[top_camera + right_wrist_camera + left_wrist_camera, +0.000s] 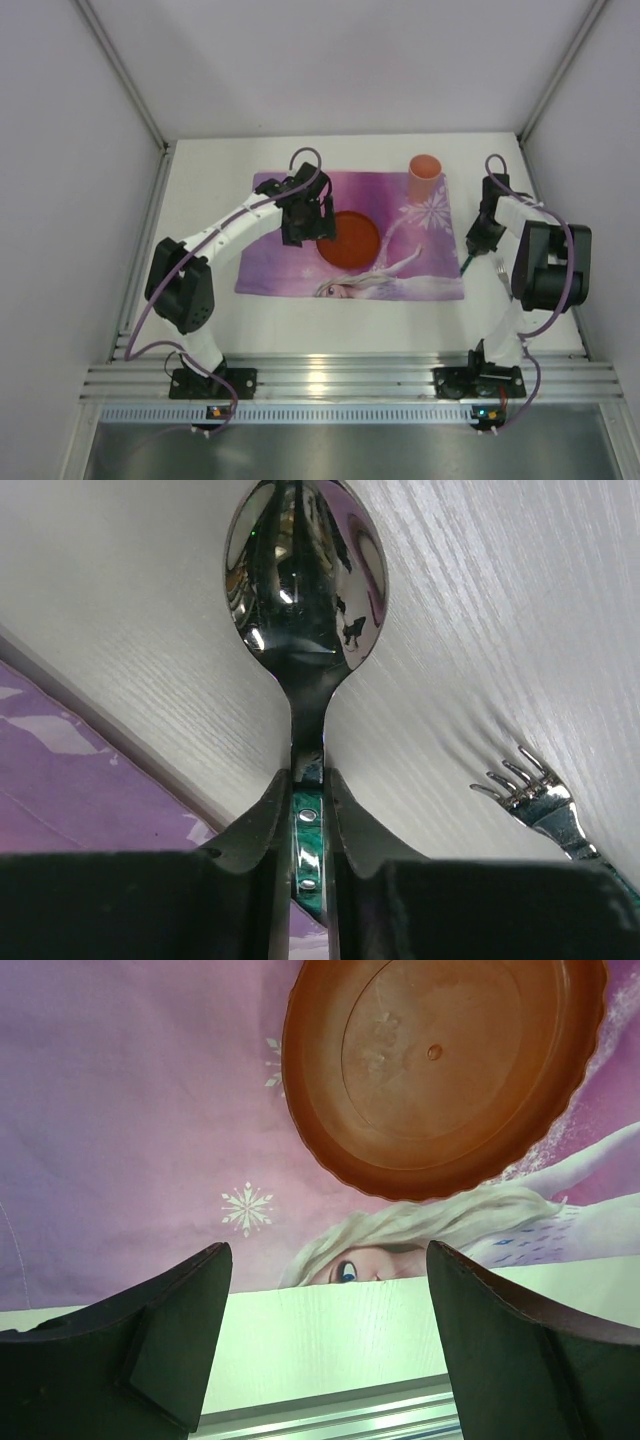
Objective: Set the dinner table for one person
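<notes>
The white dinner table (205, 180) carries a purple princess-print placemat (290, 270). An orange plate (348, 240) lies on the mat's middle, and an orange cup (425, 175) stands at the mat's far right corner. My left gripper (308, 232) hovers over the mat just left of the plate (440, 1070), open and empty (328, 1255). My right gripper (475, 245) is at the mat's right edge, shut (308, 780) on the green handle of a spoon (305, 570), whose bowl is over the bare table (480, 630). A fork (530, 795) lies on the table to the right.
The fork also shows in the top view (498, 272), between the mat and the right arm's black body. Grey walls close in the table on the left, right and far sides. An aluminium rail (350, 378) runs along the near edge.
</notes>
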Action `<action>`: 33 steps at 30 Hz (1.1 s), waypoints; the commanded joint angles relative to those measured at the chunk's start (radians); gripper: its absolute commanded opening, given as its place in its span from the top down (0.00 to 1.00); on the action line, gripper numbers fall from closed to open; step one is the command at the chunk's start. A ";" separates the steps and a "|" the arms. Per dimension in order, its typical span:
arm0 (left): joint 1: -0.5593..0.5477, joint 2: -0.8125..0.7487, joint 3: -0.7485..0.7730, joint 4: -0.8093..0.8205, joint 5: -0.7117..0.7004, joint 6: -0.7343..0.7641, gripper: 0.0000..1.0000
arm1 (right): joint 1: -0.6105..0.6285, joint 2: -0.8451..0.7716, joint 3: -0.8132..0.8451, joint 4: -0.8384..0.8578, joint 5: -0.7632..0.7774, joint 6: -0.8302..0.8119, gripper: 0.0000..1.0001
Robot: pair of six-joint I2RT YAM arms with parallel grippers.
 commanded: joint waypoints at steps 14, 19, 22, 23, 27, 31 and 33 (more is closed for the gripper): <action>-0.001 -0.025 0.187 -0.088 -0.053 -0.011 0.02 | 0.266 -0.272 0.238 -0.251 0.097 0.038 1.00; 0.001 -0.041 0.201 -0.096 -0.072 -0.027 0.02 | 0.422 -0.315 0.237 -0.270 0.077 0.075 1.00; -0.001 -0.060 0.186 -0.099 -0.080 -0.030 0.02 | 0.474 -0.301 0.165 -0.196 0.032 0.074 1.00; -0.001 -0.064 0.178 -0.105 -0.084 -0.030 0.02 | 0.482 -0.293 0.148 -0.151 0.034 0.069 1.00; 0.001 -0.110 0.140 -0.124 -0.099 -0.044 0.02 | 0.492 -0.212 0.102 -0.052 0.015 0.051 1.00; -0.001 -0.187 0.066 -0.127 -0.141 -0.054 0.02 | 0.515 -0.074 0.152 -0.021 0.024 0.008 1.00; 0.001 -0.232 0.020 -0.134 -0.156 -0.064 0.02 | 0.521 -0.027 0.184 -0.011 0.037 -0.012 1.00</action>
